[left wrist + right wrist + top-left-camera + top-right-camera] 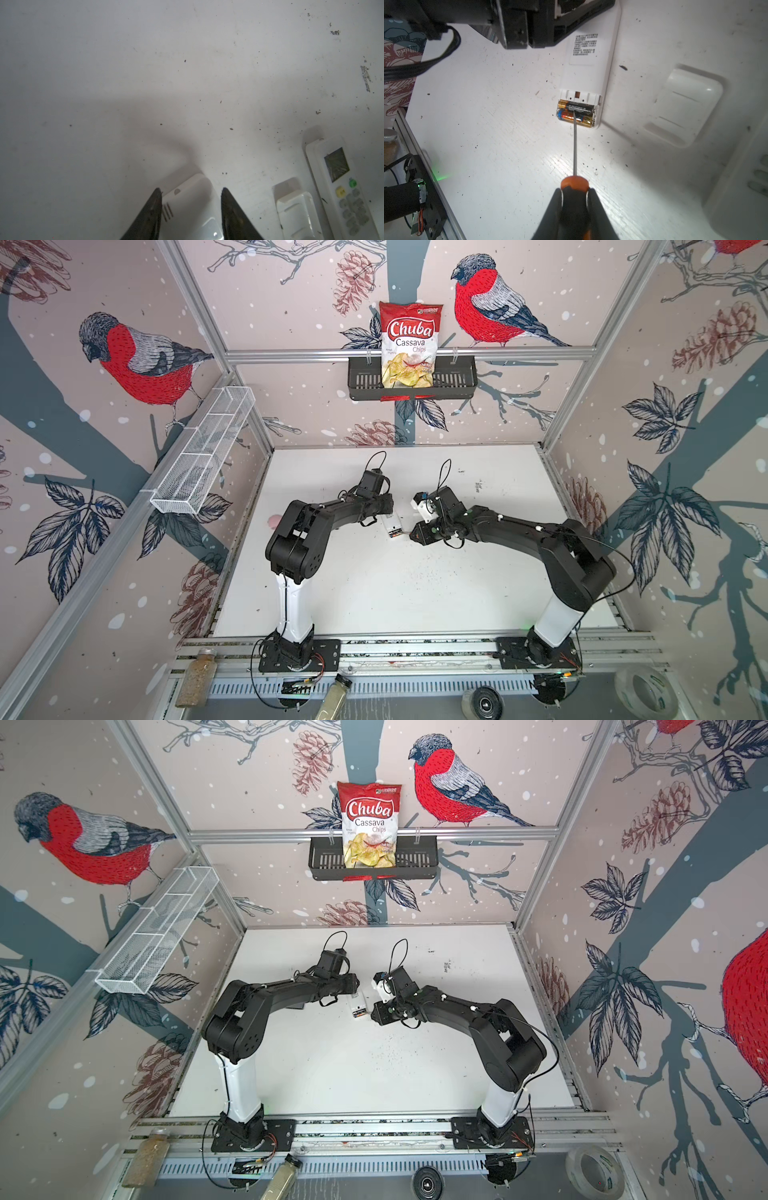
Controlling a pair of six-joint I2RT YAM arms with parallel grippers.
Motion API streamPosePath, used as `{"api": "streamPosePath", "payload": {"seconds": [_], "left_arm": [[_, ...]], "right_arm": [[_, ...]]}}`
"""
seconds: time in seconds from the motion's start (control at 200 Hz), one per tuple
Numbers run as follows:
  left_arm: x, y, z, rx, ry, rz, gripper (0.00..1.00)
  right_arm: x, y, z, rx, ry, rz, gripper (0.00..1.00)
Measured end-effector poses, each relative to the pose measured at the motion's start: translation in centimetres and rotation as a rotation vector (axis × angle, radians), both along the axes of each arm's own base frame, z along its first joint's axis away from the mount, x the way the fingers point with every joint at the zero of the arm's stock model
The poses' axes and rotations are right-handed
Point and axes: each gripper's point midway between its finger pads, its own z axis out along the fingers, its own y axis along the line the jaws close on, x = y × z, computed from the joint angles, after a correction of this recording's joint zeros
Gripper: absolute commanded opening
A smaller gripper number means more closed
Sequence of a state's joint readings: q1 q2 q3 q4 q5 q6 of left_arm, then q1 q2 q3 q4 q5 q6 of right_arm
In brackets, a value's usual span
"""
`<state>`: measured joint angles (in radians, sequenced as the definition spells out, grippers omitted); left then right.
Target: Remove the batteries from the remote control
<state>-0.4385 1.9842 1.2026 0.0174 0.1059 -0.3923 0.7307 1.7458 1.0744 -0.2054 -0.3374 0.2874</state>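
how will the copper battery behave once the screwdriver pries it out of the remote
The copper battery is a smooth cylinder, so it will probably roll on the flat table. It looks rigid and likely dense for its size. Seated snugly in the remote beside the black battery, it may pop out suddenly under the screwdriver tip.

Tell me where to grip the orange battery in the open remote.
Grip the orange battery across its barrel, from above: it lies sunk in the remote, the black battery alongside one flank, the end wall along the other, so probably only after the screwdriver levers it up.
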Motion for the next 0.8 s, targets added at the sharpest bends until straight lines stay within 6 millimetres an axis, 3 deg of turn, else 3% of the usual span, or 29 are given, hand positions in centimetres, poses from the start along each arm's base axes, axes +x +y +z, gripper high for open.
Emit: {"api": "streamPosePath", "payload": {"seconds": [0.6, 0.801], "left_arm": [[0.21, -0.26, 0.07, -0.012, -0.032, -0.002, 0.41], [0.23, -0.27, 0.06, -0.013, -0.033, -0.002, 0.4]], "right_arm": [[0.74, 0.85, 0.45, -0.108, 0.102, 0.002, 0.09], [0.14, 0.87, 0.21, -0.125, 0.065, -0.002, 0.07]]}}
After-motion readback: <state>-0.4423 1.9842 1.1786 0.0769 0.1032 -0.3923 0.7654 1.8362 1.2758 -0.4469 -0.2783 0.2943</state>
